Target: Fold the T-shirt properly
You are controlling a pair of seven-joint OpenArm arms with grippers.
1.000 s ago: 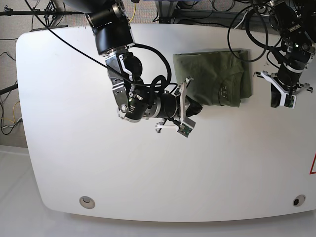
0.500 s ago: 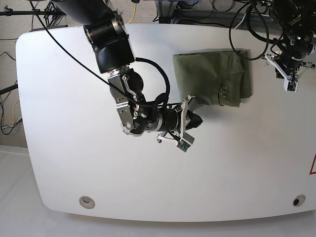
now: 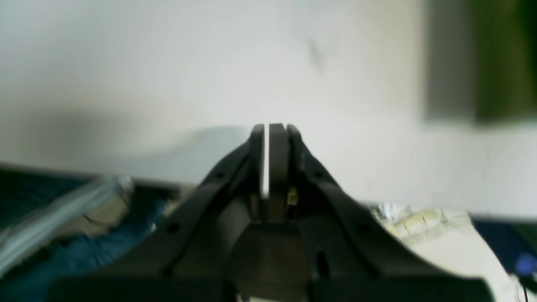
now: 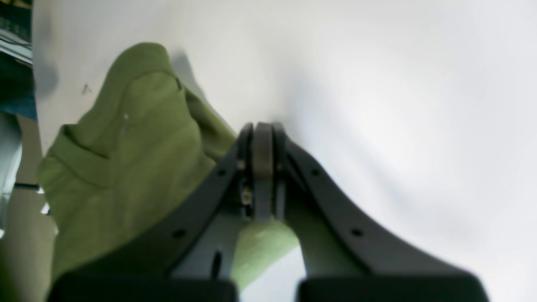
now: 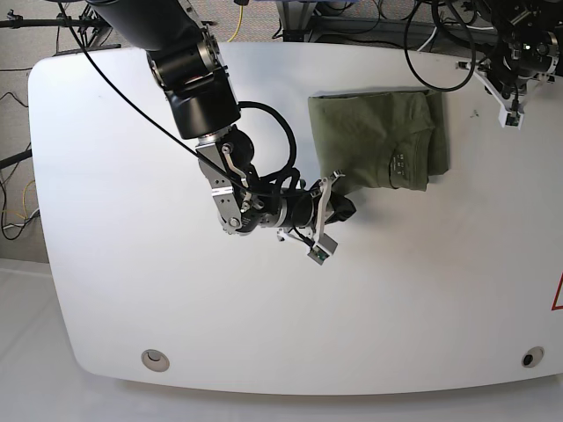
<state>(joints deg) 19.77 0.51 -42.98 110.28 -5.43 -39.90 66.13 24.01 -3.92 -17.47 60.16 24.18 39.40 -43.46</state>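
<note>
Right hand (image 4: 262,138), pressed together, hovers near the T-shirt (image 4: 126,167); base view shows its folded rectangle.

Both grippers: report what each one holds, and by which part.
Nothing is held. The right gripper is shut beside the T-shirt, with no cloth between its fingertips. The left gripper is shut, empty, away from it.

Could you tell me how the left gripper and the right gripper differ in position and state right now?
The right gripper sits by the near edge of the T-shirt, with green cloth beside and under its fingers in its wrist view; the left gripper is at the table's far corner, well off the shirt. The left shows a thin gap between its pads; the right shows none. Both are essentially shut and hold nothing visible.
</note>
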